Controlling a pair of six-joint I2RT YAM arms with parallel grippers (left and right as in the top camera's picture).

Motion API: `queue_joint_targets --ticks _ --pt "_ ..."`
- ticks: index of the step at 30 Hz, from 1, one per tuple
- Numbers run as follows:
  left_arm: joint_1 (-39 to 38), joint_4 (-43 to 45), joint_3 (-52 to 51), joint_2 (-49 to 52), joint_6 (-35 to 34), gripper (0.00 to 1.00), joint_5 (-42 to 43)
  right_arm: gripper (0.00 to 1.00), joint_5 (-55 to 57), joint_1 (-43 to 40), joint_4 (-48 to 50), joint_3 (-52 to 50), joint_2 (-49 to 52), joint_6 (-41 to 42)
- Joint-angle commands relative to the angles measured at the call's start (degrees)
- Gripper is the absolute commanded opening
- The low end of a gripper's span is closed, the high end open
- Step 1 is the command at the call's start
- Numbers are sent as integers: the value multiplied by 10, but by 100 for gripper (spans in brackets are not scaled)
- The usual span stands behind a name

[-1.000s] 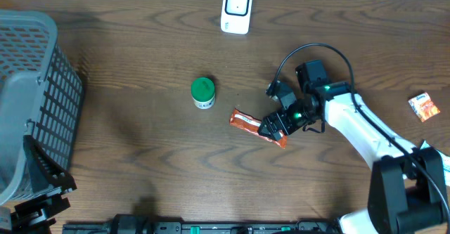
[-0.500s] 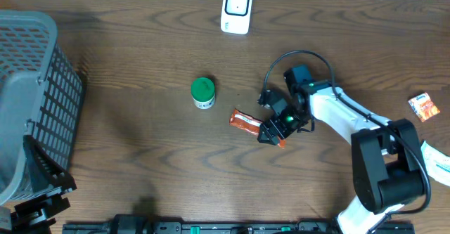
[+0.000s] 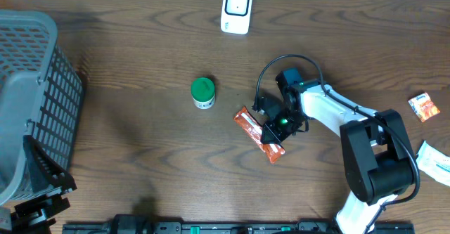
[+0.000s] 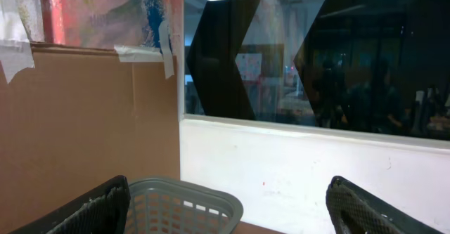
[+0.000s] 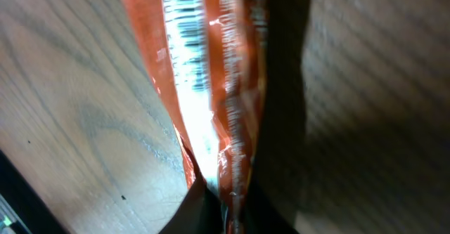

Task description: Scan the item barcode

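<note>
The item, an orange snack wrapper (image 3: 254, 130), lies slanted on the wooden table at centre right. My right gripper (image 3: 275, 127) is shut on its right end. In the right wrist view the wrapper (image 5: 228, 86) runs up from between my closed fingers, with a printed barcode (image 5: 186, 23) on its white strip near the top. The white scanner (image 3: 237, 10) stands at the table's far edge. My left gripper (image 4: 228, 192) is open and holds nothing; it points at a wall and window over the basket's rim.
A green-lidded jar (image 3: 202, 93) stands left of the wrapper. A grey mesh basket (image 3: 31, 100) fills the left side and shows in the left wrist view too (image 4: 184, 204). A small orange packet (image 3: 424, 107) and a white packet (image 3: 436, 160) lie at the right edge.
My right gripper came down onto the wrapper and shut on it. The wrapper has turned to a steeper slant. The left gripper stays still.
</note>
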Motion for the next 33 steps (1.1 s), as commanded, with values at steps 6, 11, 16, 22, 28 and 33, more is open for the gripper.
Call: queue_joint_targets --ticks 6,11,16,22,28,33 --pt "3 1 -2 -7 -1 89 3 1 29 6 -15 11 -122 45" --pt "3 1 -2 -7 -1 89 3 1 -70 6 6 18 -284 39" --pt "3 1 -2 -7 -1 89 3 1 -133 8 -4 18 -426 29" --pt "3 1 -2 -7 -1 89 3 1 -147 12 -33 18 -535 -4" --pt "3 1 -2 -7 -1 89 3 1 -166 12 -34 18 -555 -4" --pt "3 1 -2 -7 -1 89 3 1 -183 12 -35 18 -549 -4"
